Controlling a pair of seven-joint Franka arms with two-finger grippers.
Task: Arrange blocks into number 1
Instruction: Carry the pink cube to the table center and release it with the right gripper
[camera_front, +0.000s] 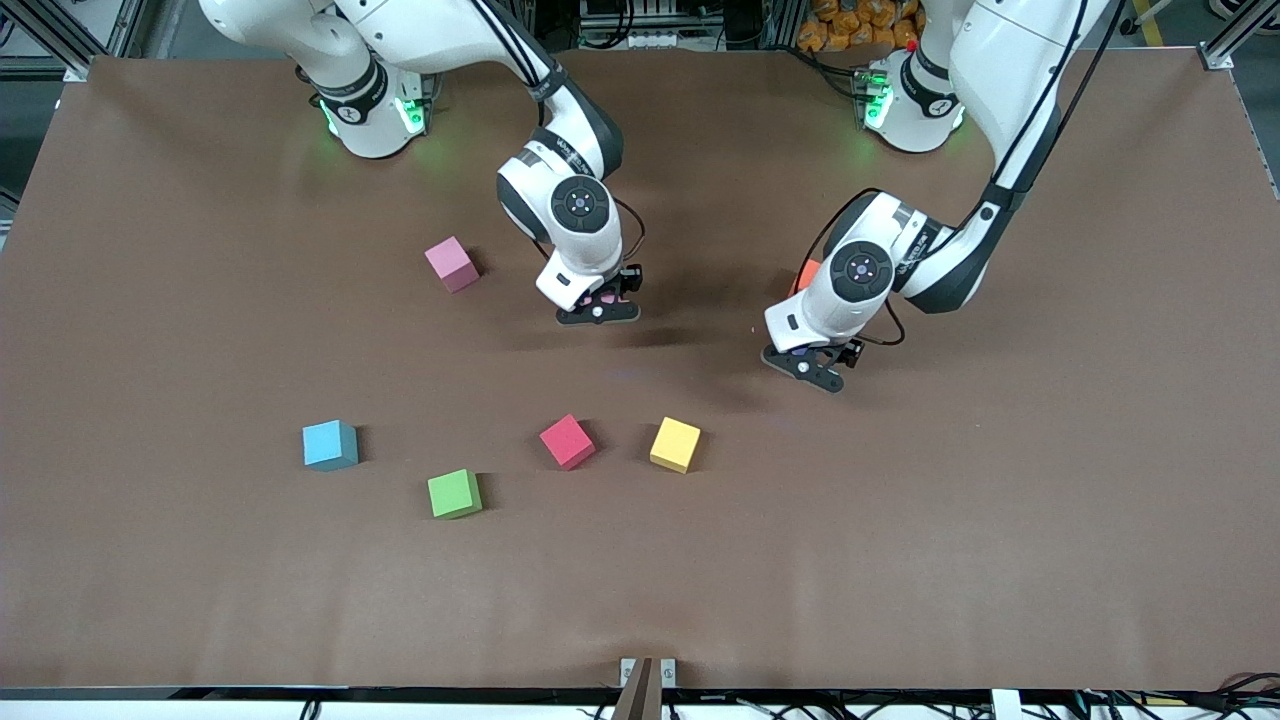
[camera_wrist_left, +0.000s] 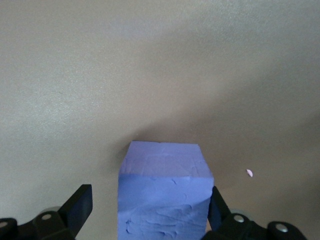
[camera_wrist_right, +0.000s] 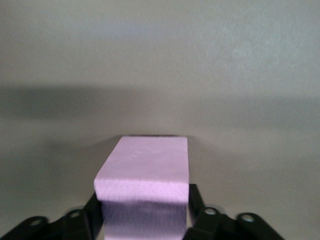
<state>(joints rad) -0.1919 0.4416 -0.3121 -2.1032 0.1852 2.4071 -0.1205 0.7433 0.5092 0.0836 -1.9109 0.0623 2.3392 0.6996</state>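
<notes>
My left gripper (camera_front: 812, 368) is low over the middle of the table, open around a purple block (camera_wrist_left: 165, 190) that stands on the table. One finger touches the block and the other stands apart from it. My right gripper (camera_front: 600, 306) is opening around a pink block (camera_wrist_right: 145, 167), low at the table. An orange block (camera_front: 808, 272) peeks out from under the left arm's wrist. A second pink block (camera_front: 452, 264) lies beside the right gripper, toward the right arm's end.
Nearer the front camera lie a red block (camera_front: 567, 441) and a yellow block (camera_front: 676, 444) side by side. A green block (camera_front: 455, 493) and a light blue block (camera_front: 330, 445) lie toward the right arm's end.
</notes>
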